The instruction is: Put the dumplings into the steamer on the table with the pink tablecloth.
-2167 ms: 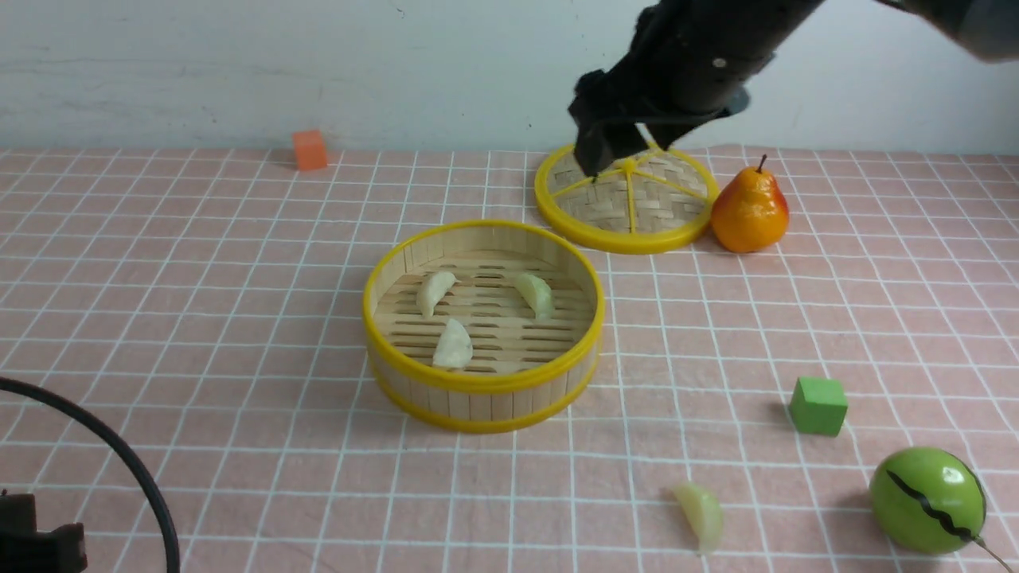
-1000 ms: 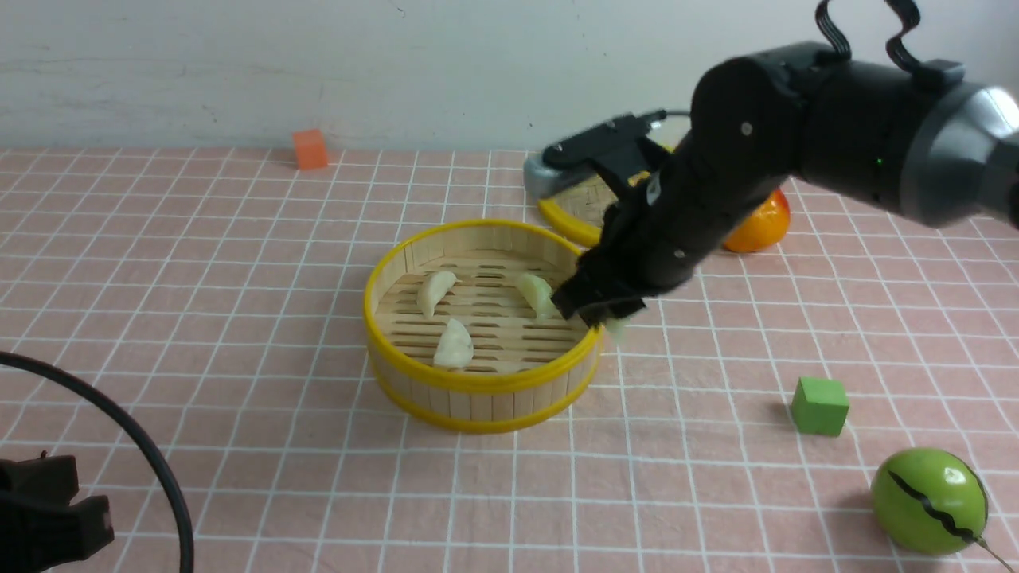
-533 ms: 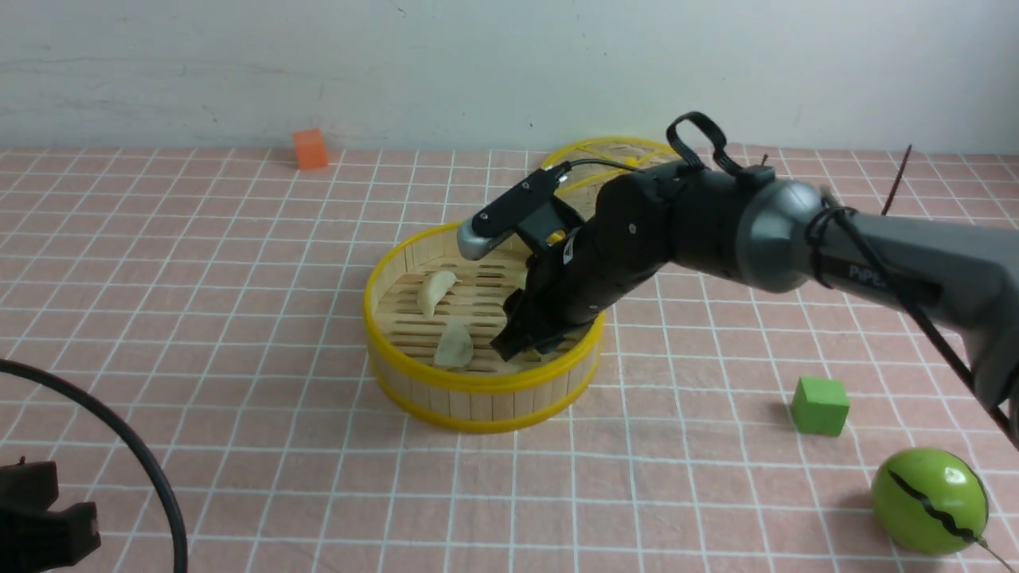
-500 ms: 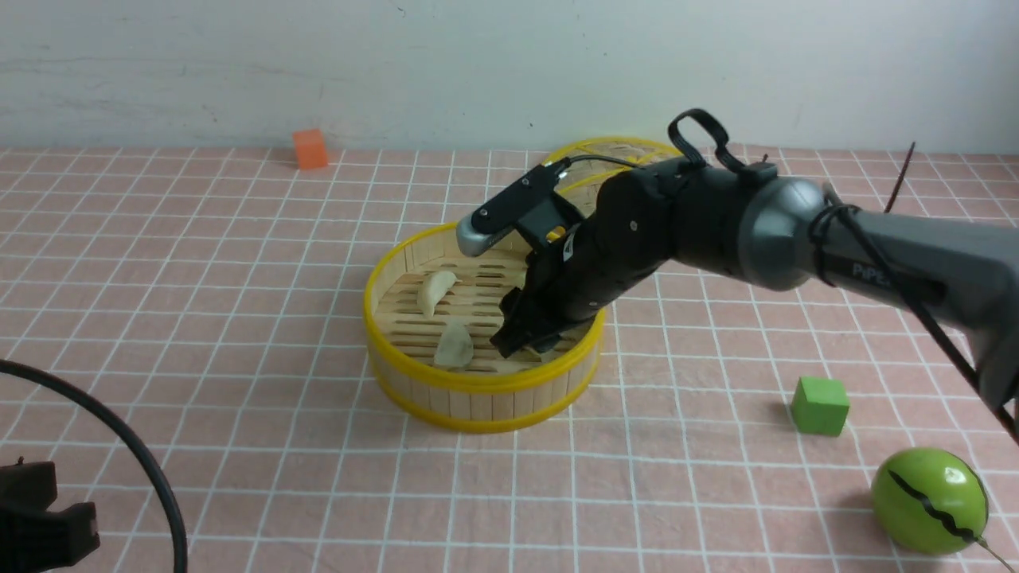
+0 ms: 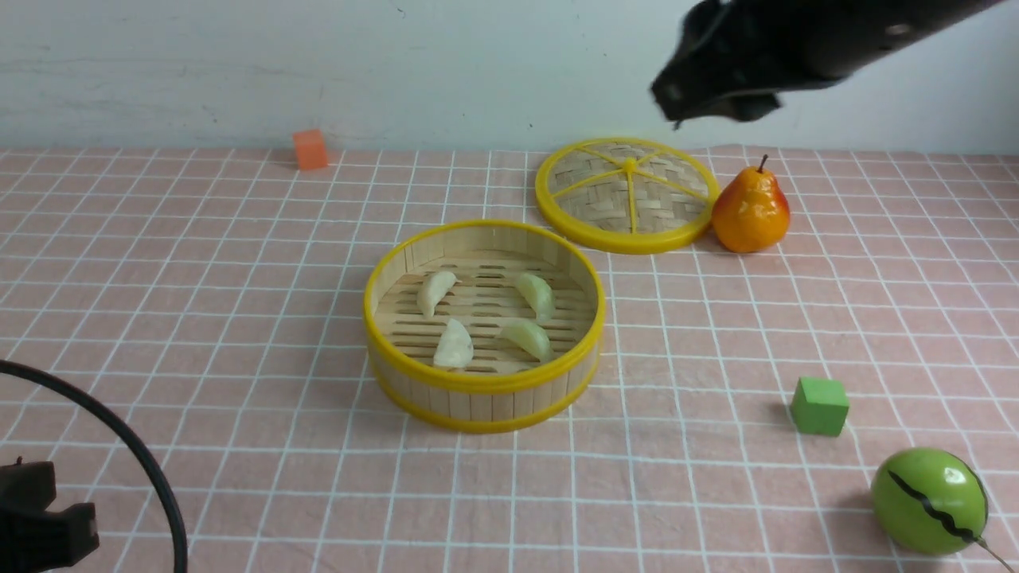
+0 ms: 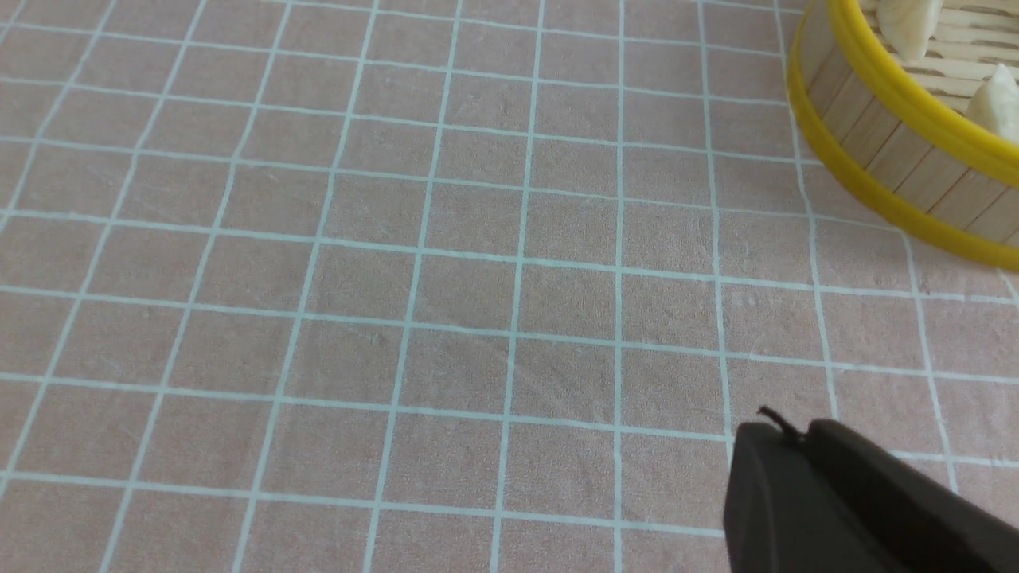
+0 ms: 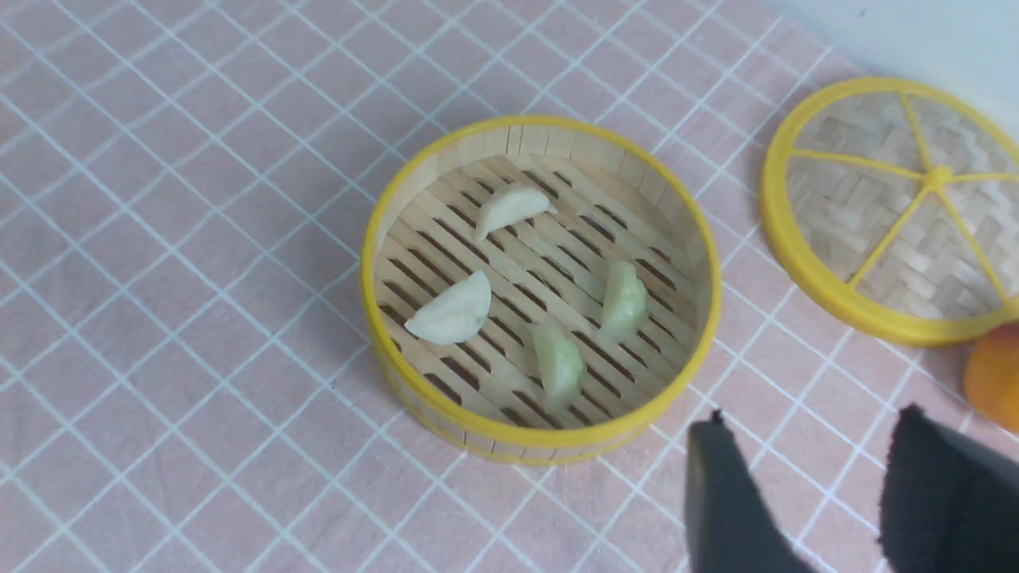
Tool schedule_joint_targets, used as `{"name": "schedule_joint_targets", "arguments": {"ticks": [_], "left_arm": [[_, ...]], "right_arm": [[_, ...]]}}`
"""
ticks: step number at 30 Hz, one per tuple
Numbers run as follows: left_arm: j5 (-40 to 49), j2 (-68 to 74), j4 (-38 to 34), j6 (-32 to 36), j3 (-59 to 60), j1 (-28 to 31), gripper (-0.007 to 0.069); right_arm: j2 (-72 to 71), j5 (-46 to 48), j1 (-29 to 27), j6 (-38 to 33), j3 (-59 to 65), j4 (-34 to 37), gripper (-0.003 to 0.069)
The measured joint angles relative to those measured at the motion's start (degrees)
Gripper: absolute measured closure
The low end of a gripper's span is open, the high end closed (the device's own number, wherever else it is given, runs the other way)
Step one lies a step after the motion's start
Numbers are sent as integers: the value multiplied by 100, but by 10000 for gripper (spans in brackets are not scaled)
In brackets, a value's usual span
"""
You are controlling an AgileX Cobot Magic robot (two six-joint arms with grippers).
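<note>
Pink tablecloth [image 5: 239, 318] with a white grid covers the desk [image 5: 119, 239] below a pale wall. Near its middle stands the steamer [image 5: 483, 380], and all four dumplings [image 5: 526, 337] lie on its slatted floor. Only the front view takes in the orange cube [image 5: 310, 150], green cube [image 5: 818, 406] and green striped ball [image 5: 928, 500]; the flat lid [image 7: 892, 207] and pear show there and from the right wrist. The right pincer [image 7: 828, 493] hangs high above the lid, its fingers parted and holding nothing. The left pincer [image 6: 804, 485] sits low over bare cloth beside the steamer, fingers pressed together, empty.
</note>
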Motion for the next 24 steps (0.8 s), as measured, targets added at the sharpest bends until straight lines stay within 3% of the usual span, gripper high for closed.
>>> {"name": "schedule_joint_targets", "arguments": {"ticks": [1,4,6,7,8,12,13,15,20,24], "left_arm": [[0,0,0,0,0,0,582],[0,0,0,0,0,0,578],[0,0,0,0,0,0,575],[0,0,0,0,0,0,575],[0,0,0,0,0,0,575],[0,0,0,0,0,0,575],[0,0,0,0,0,0,574],[0,0,0,0,0,0,570],[0,0,0,0,0,0,567],[7,0,0,0,0,0,564]], "right_arm": [[-544,-29,0,13,541,0,504],[-1438,-364,0,19,1842,0,639],[-2042,-943,0,19,2972,0,675],[-2100,-1013,0,24,2972,0,675],[-2554,-1659,0,23,4056,0,679],[-3503,-3366,0,23,6207,0,679],[-3503,-3455,0,23,6207,0,679],[-4102,-4598,0,23,7552,6,678],[-4911,-6443,0,145,9299,41,676],[-5249,-6719,0,256,9702,72,674]]}}
